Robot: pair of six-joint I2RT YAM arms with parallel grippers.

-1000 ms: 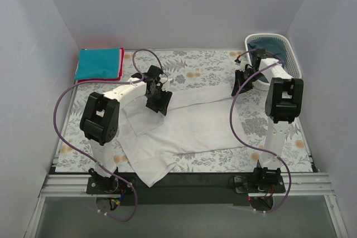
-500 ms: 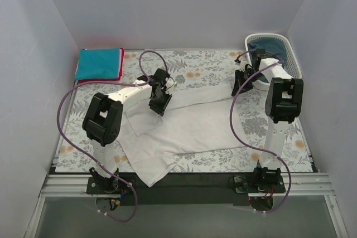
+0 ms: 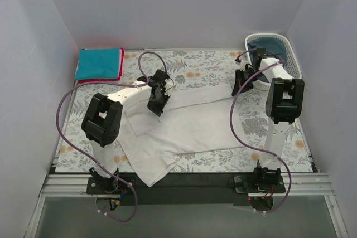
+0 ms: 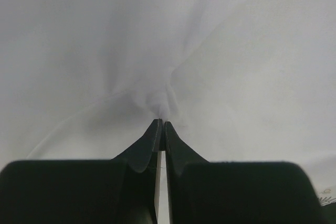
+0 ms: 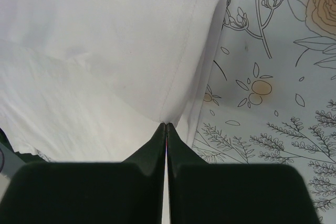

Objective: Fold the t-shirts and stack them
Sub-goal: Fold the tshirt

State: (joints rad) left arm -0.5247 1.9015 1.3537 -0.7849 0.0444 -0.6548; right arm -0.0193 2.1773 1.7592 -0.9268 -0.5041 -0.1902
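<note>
A white t-shirt (image 3: 189, 124) lies spread across the floral tablecloth, one part hanging over the near edge. My left gripper (image 3: 155, 107) is shut on a pinch of its cloth (image 4: 157, 98) near the left side. My right gripper (image 3: 241, 86) is shut on the hemmed edge of the white t-shirt (image 5: 173, 103) at its far right corner. A folded bright teal t-shirt (image 3: 99, 62) lies on a red one (image 3: 120, 68) at the back left. A dark blue-teal t-shirt (image 3: 275, 45) sits in the basket.
The white slatted basket (image 3: 294, 59) stands at the back right corner, close to my right arm. Purple cables loop over both arms. The floral tablecloth (image 3: 206, 71) covers the table; grey walls close in on three sides.
My left gripper has closed on the white t-shirt, hardly moving. The right arm has not moved.
</note>
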